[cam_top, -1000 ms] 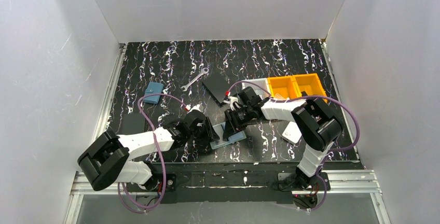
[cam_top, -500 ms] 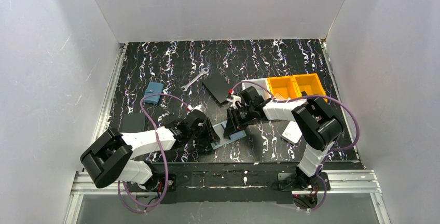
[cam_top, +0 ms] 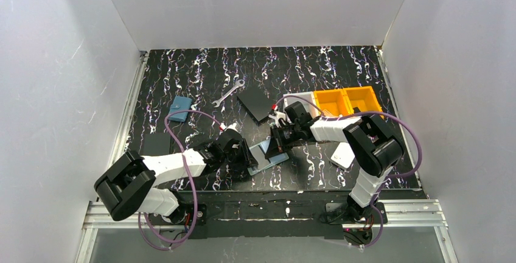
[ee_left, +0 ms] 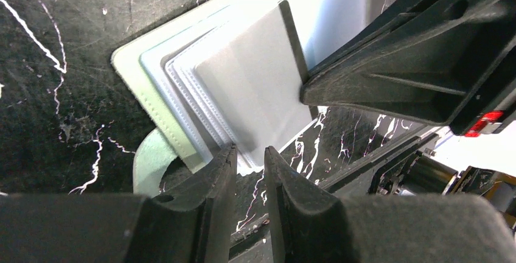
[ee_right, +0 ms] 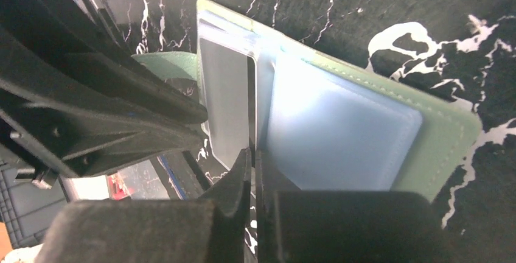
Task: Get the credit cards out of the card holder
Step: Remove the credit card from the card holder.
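Observation:
The card holder (cam_top: 271, 156) lies open on the mat near the front, mint-green (ee_right: 441, 135) with light-blue inner panels. In the left wrist view its stacked pockets (ee_left: 158, 74) hold a pale grey credit card (ee_left: 255, 86) that sticks out of them. My left gripper (ee_left: 249, 151) pinches the holder's near edge, its jaws a narrow gap apart. My right gripper (ee_right: 251, 153) is shut on the long edge of that card (ee_right: 224, 105). In the top view the left gripper (cam_top: 248, 158) and right gripper (cam_top: 275, 147) meet over the holder. A tan card shows in the left orange bin.
A small blue pouch (cam_top: 180, 108), a wrench (cam_top: 229, 92) and a black square plate (cam_top: 254, 103) lie behind. Orange bins (cam_top: 348, 100) stand at the right, and a white box (cam_top: 342, 154) lies in front of them. White walls close in the mat.
My right gripper has shifted a little to the right and back, with the card in its jaws. The left arm has hardly moved.

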